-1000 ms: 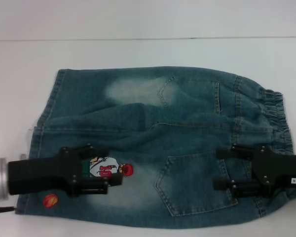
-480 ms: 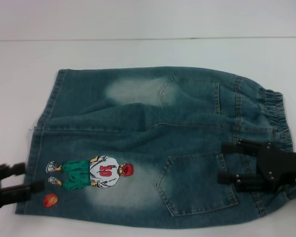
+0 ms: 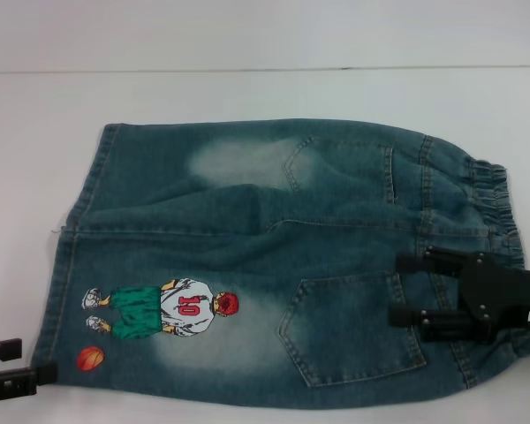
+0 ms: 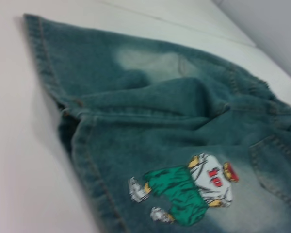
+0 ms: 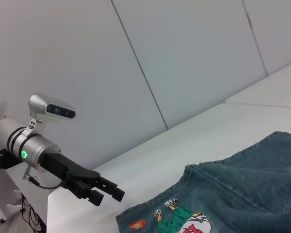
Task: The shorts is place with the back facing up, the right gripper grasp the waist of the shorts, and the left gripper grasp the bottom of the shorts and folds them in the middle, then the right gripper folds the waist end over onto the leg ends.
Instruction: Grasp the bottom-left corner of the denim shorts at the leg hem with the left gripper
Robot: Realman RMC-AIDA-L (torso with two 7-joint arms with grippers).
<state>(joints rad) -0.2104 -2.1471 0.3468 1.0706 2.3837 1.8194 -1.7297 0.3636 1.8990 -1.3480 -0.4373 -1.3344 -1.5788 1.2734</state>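
Denim shorts (image 3: pixel 283 256) lie spread on the white table (image 3: pixel 247 88), back pockets up, waistband toward robot's right, leg hems toward left. Not yet halved lengthwise, by the look of it; waist-over-legs fold not yet done. Right gripper (image 3: pixel 405 290) hovers over the waist-side pocket, fingers spread, pinching nothing. Left gripper (image 3: pixel 13 364) sits off the hem corner, fingers apart, empty. Print (image 3: pixel 163 309): basketball player w/ jersey no. "10", orange ball (image 3: pixel 90 358) beside. Label on right gripper unreadable.

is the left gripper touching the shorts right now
No, in the head view the left gripper sits off the leg-end corner of the shorts, over bare table, with open fingers.
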